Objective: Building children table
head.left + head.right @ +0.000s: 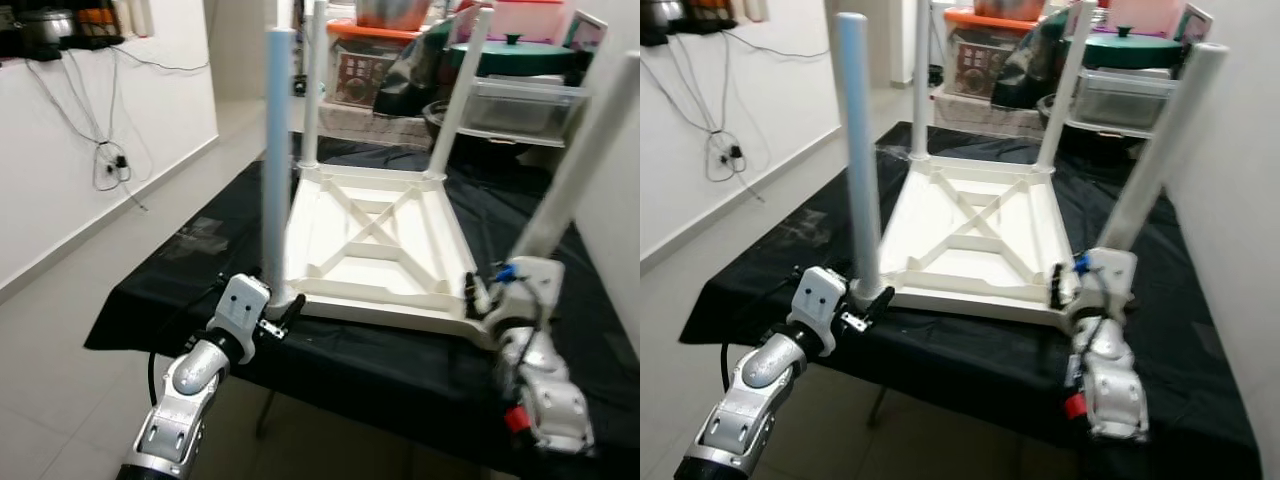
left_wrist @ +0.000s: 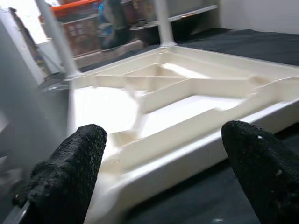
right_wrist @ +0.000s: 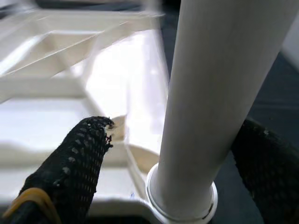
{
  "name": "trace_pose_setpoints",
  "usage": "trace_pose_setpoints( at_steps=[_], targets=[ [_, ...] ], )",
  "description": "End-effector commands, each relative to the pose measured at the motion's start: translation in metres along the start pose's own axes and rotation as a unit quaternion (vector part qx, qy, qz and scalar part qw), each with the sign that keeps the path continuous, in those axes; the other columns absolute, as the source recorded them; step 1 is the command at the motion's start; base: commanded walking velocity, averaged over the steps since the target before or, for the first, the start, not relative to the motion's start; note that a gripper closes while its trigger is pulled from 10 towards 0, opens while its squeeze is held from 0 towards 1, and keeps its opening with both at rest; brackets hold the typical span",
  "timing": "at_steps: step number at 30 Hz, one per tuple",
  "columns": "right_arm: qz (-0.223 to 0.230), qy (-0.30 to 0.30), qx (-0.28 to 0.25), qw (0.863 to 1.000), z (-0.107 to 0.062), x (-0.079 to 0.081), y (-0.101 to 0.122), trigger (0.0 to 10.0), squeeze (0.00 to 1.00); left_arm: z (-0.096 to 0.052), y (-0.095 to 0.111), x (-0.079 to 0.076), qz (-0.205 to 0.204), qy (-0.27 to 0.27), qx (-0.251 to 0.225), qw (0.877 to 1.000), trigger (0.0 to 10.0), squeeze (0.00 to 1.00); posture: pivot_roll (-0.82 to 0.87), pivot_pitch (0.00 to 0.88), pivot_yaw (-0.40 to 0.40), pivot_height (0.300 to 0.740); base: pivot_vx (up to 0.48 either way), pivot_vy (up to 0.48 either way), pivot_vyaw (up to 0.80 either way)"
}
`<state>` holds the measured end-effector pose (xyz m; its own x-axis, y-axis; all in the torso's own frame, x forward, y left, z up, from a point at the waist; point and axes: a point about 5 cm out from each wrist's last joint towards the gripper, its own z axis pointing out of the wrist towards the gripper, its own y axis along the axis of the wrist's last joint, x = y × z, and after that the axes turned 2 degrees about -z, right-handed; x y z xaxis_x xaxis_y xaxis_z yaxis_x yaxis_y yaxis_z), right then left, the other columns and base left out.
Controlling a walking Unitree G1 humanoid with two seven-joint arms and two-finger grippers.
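A white children's table (image 1: 370,240) lies upside down on a black-covered worktop (image 1: 170,290), its ribbed underside facing up. Several legs stand up from its corners: a pale blue-tinted one (image 1: 277,150) at the near left, a white one (image 1: 590,150) at the near right, and two at the far corners (image 1: 312,80). My left gripper (image 1: 285,315) sits at the near-left corner, open, with the table's rim (image 2: 187,144) between its spread fingers (image 2: 70,163). My right gripper (image 1: 478,295) is at the near-right corner, open, with its fingers (image 3: 74,158) on either side of that leg's base (image 3: 196,140).
Behind the worktop stand shelves with plastic storage boxes (image 1: 520,100) and an orange-lidded bin (image 1: 365,60). A white wall with hanging cables (image 1: 110,160) runs along the left, with tiled floor (image 1: 60,330) below it. A wall stands close on the right.
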<state>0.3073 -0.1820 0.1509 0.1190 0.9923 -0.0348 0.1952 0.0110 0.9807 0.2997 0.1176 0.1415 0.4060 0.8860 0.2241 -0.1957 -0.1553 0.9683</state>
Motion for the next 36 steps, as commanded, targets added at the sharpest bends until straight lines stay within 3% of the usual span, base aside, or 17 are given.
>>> trace_pose_setpoints(
  at_steps=[1, 2, 3, 6, 7, 13, 23, 25, 26, 28, 32, 33, 36],
  targets=[
    [0.001, 0.094, 0.012, 0.995, -0.007, 0.038, 0.0, 10.0, 0.0, 0.0, -0.002, -0.002, 0.005, -0.002, 0.003, 1.0, 10.0, 0.0, 0.1, 0.0, -0.084, 0.74, 0.0, 0.0, 0.0],
    [0.001, 0.094, 0.012, 0.995, -0.007, 0.038, 0.0, 10.0, 0.0, 0.0, -0.002, -0.002, 0.005, -0.002, 0.003, 1.0, 10.0, 0.0, 0.1, 0.0, -0.084, 0.74, 0.0, 0.0, 0.0],
    [-0.007, 0.146, 0.009, 0.989, -0.013, 0.06, 0.003, 10.0, 0.0, 0.002, -0.002, -0.003, 0.005, -0.004, 0.003, 1.0, 10.0, 0.0, 0.1, 0.0, -0.085, 0.74, 0.0, 0.0, 0.0],
    [-0.007, 0.146, 0.009, 0.989, -0.013, 0.06, 0.003, 10.0, 0.0, 0.002, -0.002, -0.003, 0.005, -0.004, 0.003, 1.0, 10.0, 0.0, 0.1, 0.0, -0.085, 0.74, 0.0, 0.0, 0.0],
    [-0.017, 0.177, 0.008, 0.984, -0.015, 0.073, 0.003, 10.0, 0.0, 0.003, -0.002, -0.004, 0.005, -0.006, 0.004, 1.0, 10.0, 0.0, 0.1, 0.0, -0.088, 0.74, 0.0, 0.0, 0.0],
    [-0.008, 0.158, 0.014, 0.987, -0.001, 0.07, 0.01, 10.0, 0.0, -0.001, -0.006, -0.004, 0.006, 0.004, 0.01, 1.0, 10.0, 0.0, 0.1, 0.0, -0.101, 0.74, 0.0, 0.0, 0.0],
    [-0.007, 0.141, 0.027, 0.99, 0.002, 0.072, 0.009, 10.0, 0.0, -0.002, -0.008, -0.007, 0.006, 0.0, 0.013, 1.0, 10.0, 0.0, 0.1, 0.0, -0.101, 0.74, 0.0, 0.0, 0.0],
    [-0.016, 0.096, 0.045, 0.994, 0.007, 0.054, 0.001, 10.0, 0.0, -0.002, -0.008, -0.006, 0.008, -0.001, 0.014, 1.0, 10.0, 0.0, 0.1, 0.0, -0.099, 0.74, 0.0, 0.0, 0.0],
    [-0.016, 0.096, 0.045, 0.994, 0.007, 0.054, 0.001, 10.0, 0.0, -0.002, -0.008, -0.006, 0.008, -0.001, 0.014, 1.0, 10.0, 0.0, 0.1, 0.0, -0.099, 0.74, 0.0, 0.0, 0.0],
    [-0.012, 0.053, 0.059, 0.997, 0.012, 0.033, -0.005, 10.0, 0.0, -0.002, -0.008, -0.008, 0.007, -0.002, 0.014, 1.0, 10.0, 0.0, 0.1, 0.0, -0.099, 0.74, 0.0, 0.0, 0.0],
    [-0.006, 0.03, 0.065, 0.997, 0.019, 0.021, -0.006, 10.0, 0.0, -0.001, -0.008, -0.01, 0.006, -0.004, 0.014, 1.0, 10.0, 0.0, 0.1, 0.0, -0.097, 0.74, 0.0, 0.0, 0.0],
    [0.002, 0.004, 0.062, 0.998, 0.03, 0.013, -0.002, 10.0, 0.0, 0.0, -0.008, -0.011, 0.006, -0.005, 0.014, 1.0, 10.0, 0.0, 0.1, 0.0, -0.098, 0.74, 0.0, 0.0, 0.0],
    [0.012, -0.012, 0.053, 0.998, 0.039, 0.009, 0.005, 10.0, 0.0, 0.001, -0.008, -0.011, 0.006, -0.006, 0.013, 1.0, 10.0, 0.0, 0.1, 0.0, -0.099, 0.74, 0.0, 0.0, 0.0]
  ],
)
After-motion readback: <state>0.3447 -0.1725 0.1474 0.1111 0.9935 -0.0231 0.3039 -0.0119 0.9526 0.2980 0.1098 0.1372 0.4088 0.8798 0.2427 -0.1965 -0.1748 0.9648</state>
